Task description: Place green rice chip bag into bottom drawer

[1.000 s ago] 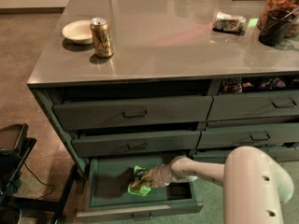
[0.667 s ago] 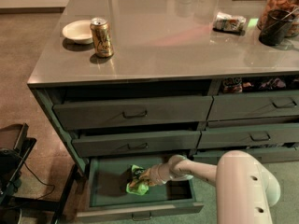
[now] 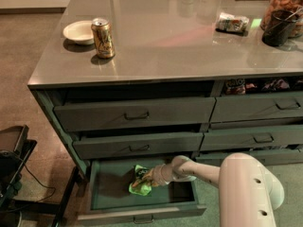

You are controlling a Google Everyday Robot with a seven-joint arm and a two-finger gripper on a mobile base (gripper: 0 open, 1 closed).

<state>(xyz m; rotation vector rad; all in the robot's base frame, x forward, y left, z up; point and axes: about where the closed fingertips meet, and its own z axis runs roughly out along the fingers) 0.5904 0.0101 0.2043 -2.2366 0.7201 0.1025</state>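
Observation:
The bottom drawer [image 3: 118, 202] of the left stack stands pulled open, showing its teal-green inside. The green rice chip bag [image 3: 140, 181] lies inside it, near the middle, touching or just above the floor. My gripper [image 3: 150, 177] reaches into the drawer from the right, on the end of the white arm [image 3: 199, 170], and sits right against the bag's right side. The fingers are partly hidden by the bag.
On the counter stand a gold soda can [image 3: 102, 38], a small white bowl [image 3: 78, 31], a silvery packet [image 3: 232, 22] and a jar [image 3: 283, 13]. The two drawers above are slightly open. A black stand [image 3: 12, 164] is at the left on the floor.
The arm's white body has shifted left and nearer the drawer. The gripper and bag stay at about the same place inside the drawer.

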